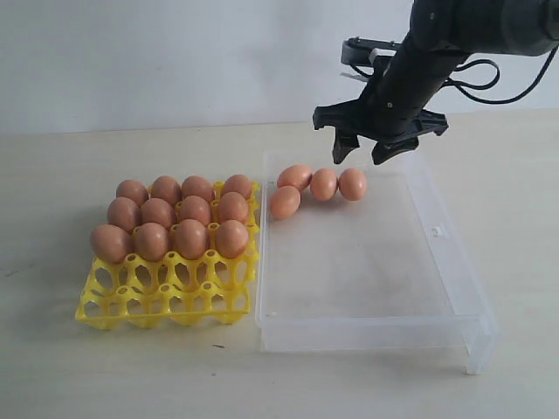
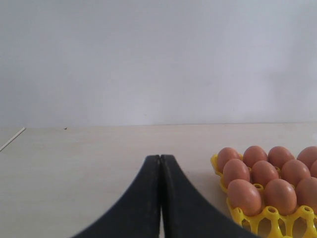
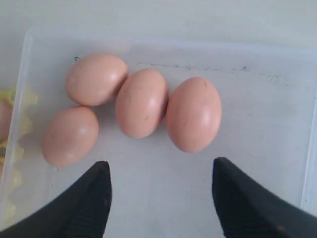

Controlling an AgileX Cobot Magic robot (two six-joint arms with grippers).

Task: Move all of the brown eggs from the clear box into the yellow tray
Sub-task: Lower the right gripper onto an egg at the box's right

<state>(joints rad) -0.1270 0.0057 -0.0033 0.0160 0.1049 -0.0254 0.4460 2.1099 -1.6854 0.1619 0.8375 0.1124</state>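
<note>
Several brown eggs [image 1: 324, 184] lie clustered at the far left corner of the clear box [image 1: 454, 288]; the right wrist view shows them [image 3: 193, 114] just ahead of the fingertips. My right gripper [image 1: 365, 150] [image 3: 161, 171] hovers above the box's far edge, open and holding nothing. The yellow tray [image 1: 166, 301] stands left of the box, its three far rows filled with brown eggs [image 1: 170, 214] and its near rows of cups unfilled. My left gripper [image 2: 160, 159] is shut and empty over bare table beside the tray [image 2: 257, 218].
The pale table [image 1: 87, 375] runs all round the tray and the box. A white wall [image 1: 175, 61] stands behind. The right arm's black cables [image 1: 489, 83] hang at the upper right.
</note>
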